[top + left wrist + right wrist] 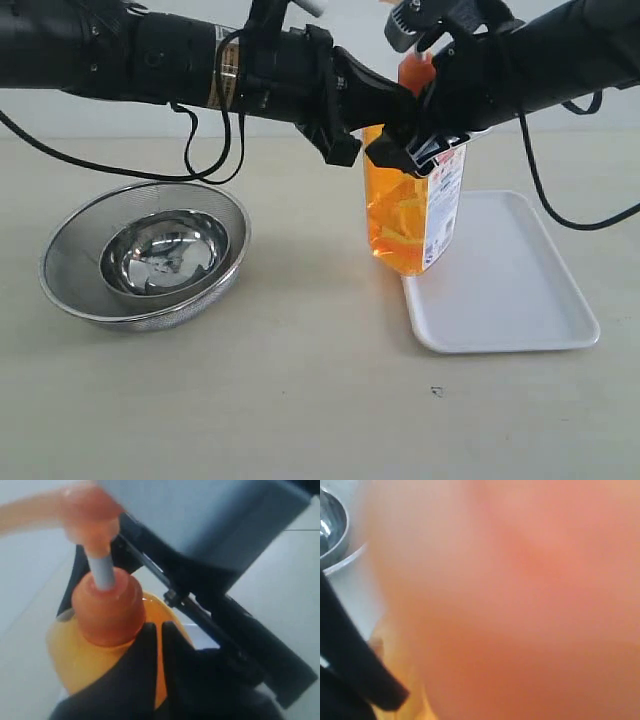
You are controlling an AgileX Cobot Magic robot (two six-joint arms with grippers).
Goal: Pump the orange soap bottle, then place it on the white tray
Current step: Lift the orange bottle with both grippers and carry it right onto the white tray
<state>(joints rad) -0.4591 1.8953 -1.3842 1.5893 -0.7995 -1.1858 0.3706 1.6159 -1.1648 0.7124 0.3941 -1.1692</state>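
The orange soap bottle point(410, 215) stands roughly upright, its base at the left rim of the white tray point(520, 290); whether it rests there I cannot tell. My right gripper point(418, 150) is shut on the bottle's shoulder. In the right wrist view the bottle point(520, 605) fills the picture as an orange blur beside one black finger point(355, 675). My left gripper point(345, 150) is shut, its tips against the bottle's neck. In the left wrist view its closed fingers point(147, 645) sit beside the orange collar point(107, 610), under the white stem point(102, 570) and pump head point(85, 510).
A round steel mesh strainer bowl point(145, 255) sits on the table to the left, with a smaller shiny bowl inside it. Both black arms cross above the table and meet over the bottle. Black cables hang from each arm.
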